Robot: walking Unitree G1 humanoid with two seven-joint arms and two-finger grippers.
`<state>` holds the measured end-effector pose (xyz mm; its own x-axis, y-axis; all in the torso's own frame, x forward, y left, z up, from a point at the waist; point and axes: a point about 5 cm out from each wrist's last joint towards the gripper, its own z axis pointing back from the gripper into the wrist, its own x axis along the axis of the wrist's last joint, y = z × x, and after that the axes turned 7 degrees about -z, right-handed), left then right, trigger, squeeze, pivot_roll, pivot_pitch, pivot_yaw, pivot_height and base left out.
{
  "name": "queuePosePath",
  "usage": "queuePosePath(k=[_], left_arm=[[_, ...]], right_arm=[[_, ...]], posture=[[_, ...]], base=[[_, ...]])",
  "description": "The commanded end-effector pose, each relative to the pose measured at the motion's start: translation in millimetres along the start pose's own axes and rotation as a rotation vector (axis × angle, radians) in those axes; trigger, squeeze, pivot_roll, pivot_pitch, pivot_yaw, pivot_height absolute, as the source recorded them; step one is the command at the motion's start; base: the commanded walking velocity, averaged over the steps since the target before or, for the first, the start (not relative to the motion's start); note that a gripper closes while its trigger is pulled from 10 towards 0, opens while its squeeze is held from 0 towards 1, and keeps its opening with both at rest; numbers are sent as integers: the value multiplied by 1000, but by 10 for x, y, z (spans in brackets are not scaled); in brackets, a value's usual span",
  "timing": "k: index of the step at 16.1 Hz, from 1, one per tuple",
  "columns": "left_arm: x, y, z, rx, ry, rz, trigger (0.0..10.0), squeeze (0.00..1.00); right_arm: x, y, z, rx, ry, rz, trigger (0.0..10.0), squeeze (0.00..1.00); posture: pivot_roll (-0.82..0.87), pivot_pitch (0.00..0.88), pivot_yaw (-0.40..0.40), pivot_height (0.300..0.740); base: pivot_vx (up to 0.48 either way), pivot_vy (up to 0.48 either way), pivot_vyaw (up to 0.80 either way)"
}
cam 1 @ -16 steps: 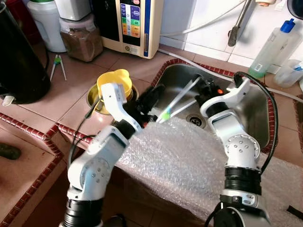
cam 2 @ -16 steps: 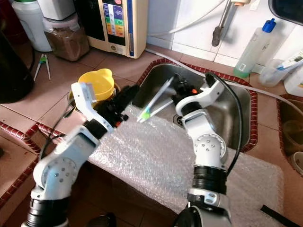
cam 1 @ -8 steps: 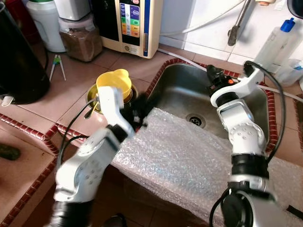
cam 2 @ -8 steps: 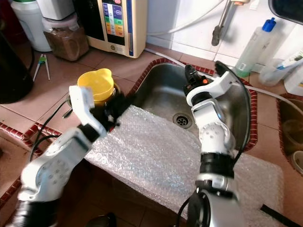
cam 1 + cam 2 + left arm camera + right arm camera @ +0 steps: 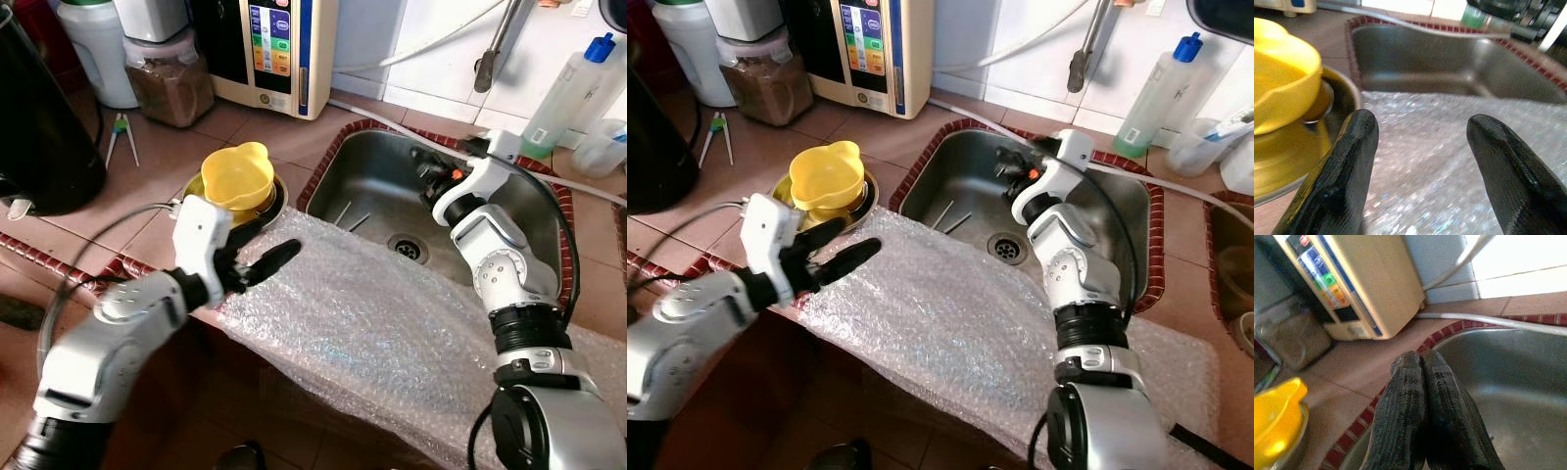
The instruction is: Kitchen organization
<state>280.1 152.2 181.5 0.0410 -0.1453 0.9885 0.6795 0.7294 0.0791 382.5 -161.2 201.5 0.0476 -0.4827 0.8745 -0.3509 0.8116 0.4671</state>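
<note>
Two thin pale sticks (image 5: 349, 216), possibly straws or toothbrushes though too small to identify, lie on the bottom of the stainless-steel sink (image 5: 377, 179), towards its left wall and apart from the round drain (image 5: 407, 248). A sheet of clear bubble wrap (image 5: 392, 333) is draped over the sink's near edge and the tiled counter in front of it.

The left gripper (image 5: 257, 250) hovers just above the left end of the bubble wrap, its two black fingers (image 5: 1349, 161) spread wide apart with nothing between them. Just beside it on the terracotta-tiled counter (image 5: 147, 176) sits a yellow plastic cup with a wavy rim (image 5: 236, 176), nested in a round metal bowl (image 5: 272, 199).

The right gripper (image 5: 1421, 377) is raised over the far side of the sink near its red-brick rim, its fingers pressed flat together and holding nothing.

Farther back on the counter stand a cream-coloured water purifier with coloured buttons (image 5: 277, 49), a clear jar of brown powder (image 5: 168, 80) and a white container (image 5: 98, 44). A pair of green-tipped tongs (image 5: 122, 135) lies on the tiles near a large black vessel (image 5: 39, 127). A translucent bottle with a blue cap (image 5: 568, 88) stands by the white wall to the right of the sink.
</note>
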Motion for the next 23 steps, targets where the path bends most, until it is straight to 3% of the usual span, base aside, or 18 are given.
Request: queuePosePath(k=[1, 2, 3, 4, 5, 6, 10, 12, 15, 18, 20, 21, 23], left_arm=[[-44, -12, 26, -19, 26, -39, 10000, 1000], [-69, -40, 45, -22, 31, -50, 10000, 1000], [-91, -68, 54, -24, 38, -59, 10000, 1000], [-108, -95, 61, -23, 35, -66, 10000, 1000], [-151, -161, 70, -10, 21, -100, 10000, 1000], [-162, -177, 63, 28, 3, -106, 10000, 1000], [7, -105, -38, 263, -164, -125, 10000, 1000], [86, -38, -69, 315, -203, -128, 10000, 1000], [-20, -27, 1, 276, -153, -129, 10000, 1000], [-123, -34, 54, 325, -129, -116, 10000, 1000], [-220, -90, 133, 377, -102, -166, 10000, 1000], [-294, -119, 183, 426, -86, -98, 10000, 1000], [-354, -178, 232, 436, -76, -116, 10000, 1000]], right_arm=[[-57, -20, 46, 25, 29, 67, 0, 0], [-118, -13, 93, 37, 43, 95, 2078, 0], [-148, -9, 120, 47, 52, 114, 2078, 0], [-170, -5, 147, 57, 57, 146, 10000, 0], [-219, -8, 222, 69, 71, 207, 10000, 0], [-238, -1, 269, 87, 74, 240, 10000, 1000], [-303, 66, 436, 134, 66, 310, 10000, 1000], [-327, 150, 475, 173, 60, 341, 10000, 1000], [-325, 203, 514, 215, 69, 402, 10000, 1000], [-343, 164, 557, 154, 55, 392, 10000, 1000], [-401, 168, 612, 119, 39, 373, 10000, 1000], [-412, 137, 640, 94, 35, 364, 10000, 1000], [-413, 127, 697, 81, 18, 408, 10000, 1000]], posture=[[102, 138, 25, 740], [98, 139, 27, 740], [98, 139, 27, 740], [95, 138, 27, 740], [91, 138, 27, 740], [88, 137, 26, 740], [81, 132, 10, 740], [78, 132, 11, 740], [68, 133, 19, 740], [68, 145, 35, 740], [79, 140, 56, 740], [85, 137, 55, 740], [81, 135, 40, 740]], base=[[0, 0, 0], [0, 0, 0], [0, 0, 0], [0, 0, 0], [0, 0, 0], [0, 0, 0], [0, 0, 0], [0, 0, 0], [0, 0, 0], [0, 0, 0], [0, 0, 0], [0, 0, 0], [0, 0, 0]])
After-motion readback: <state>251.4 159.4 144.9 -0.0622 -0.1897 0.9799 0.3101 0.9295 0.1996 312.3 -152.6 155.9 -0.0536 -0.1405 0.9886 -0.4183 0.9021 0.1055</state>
